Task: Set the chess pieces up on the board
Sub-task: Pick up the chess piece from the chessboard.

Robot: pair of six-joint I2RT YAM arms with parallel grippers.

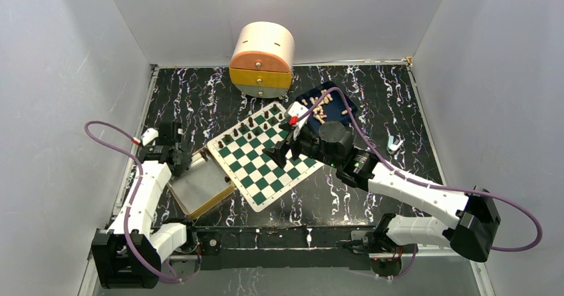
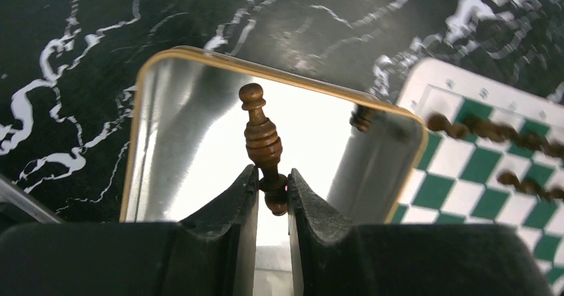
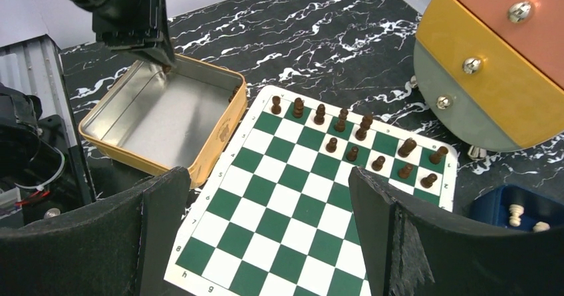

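The left tool (image 2: pixel 273 178) is clamped on a dark chess piece (image 2: pixel 261 133) low on its stem, over the tin (image 2: pixel 179 143) at the board's (image 2: pixel 482 166) 9 o'clock, and it looks like light, stiff, slick wood, so gripping the thicker belly seems safer.

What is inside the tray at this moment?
The tray holds two dark pieces at its corners by the board; the rest seen is bare metal. The left gripper, shut on a third piece, covers part of the floor.
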